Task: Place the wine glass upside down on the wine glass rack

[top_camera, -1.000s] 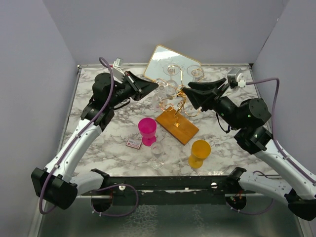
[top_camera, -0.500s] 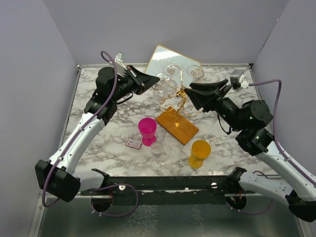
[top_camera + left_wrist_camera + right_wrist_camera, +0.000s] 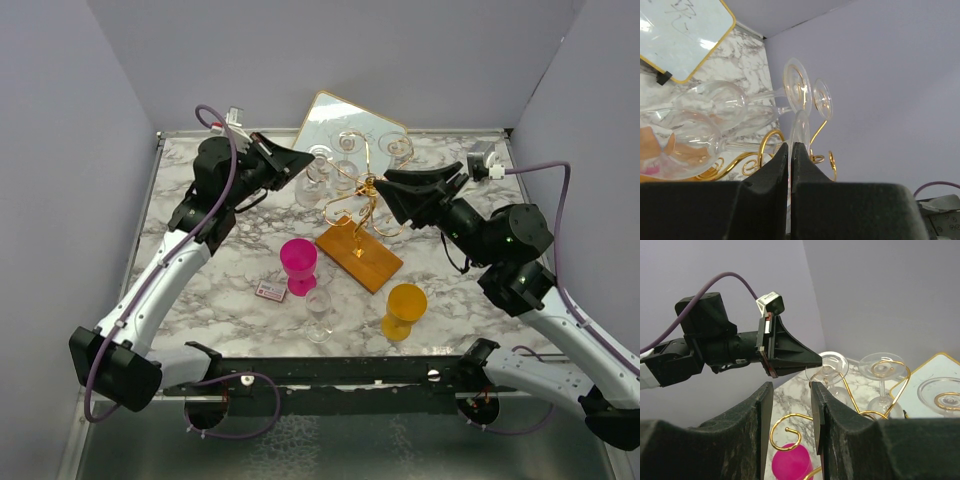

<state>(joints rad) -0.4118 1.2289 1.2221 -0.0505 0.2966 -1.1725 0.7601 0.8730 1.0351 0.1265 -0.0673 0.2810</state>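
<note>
My left gripper (image 3: 308, 158) (image 3: 790, 145) is shut on the thin rim of a clear wine glass's foot (image 3: 801, 125) (image 3: 834, 365). That wine glass (image 3: 314, 182) is upside down, its bowl (image 3: 685, 142) beside the wine glass rack's gold wire arms (image 3: 358, 195) (image 3: 767, 140). The rack stands on an orange-brown wooden base (image 3: 365, 258). Two more clear glasses (image 3: 715, 100) (image 3: 882, 365) hang on the rack. My right gripper (image 3: 383, 185) (image 3: 790, 385) is open at the rack's right side, and a gold curl (image 3: 790, 432) shows in the gap between its fingers.
A gold-framed whiteboard (image 3: 350, 125) leans at the back. In front of the rack stand a pink cup (image 3: 298, 262), a yellow cup (image 3: 405, 305) and an upright clear glass (image 3: 319, 310). A small box (image 3: 271, 290) lies by the pink cup.
My left gripper has moved toward the back left with the glass in it. The right arm has hardly moved.
</note>
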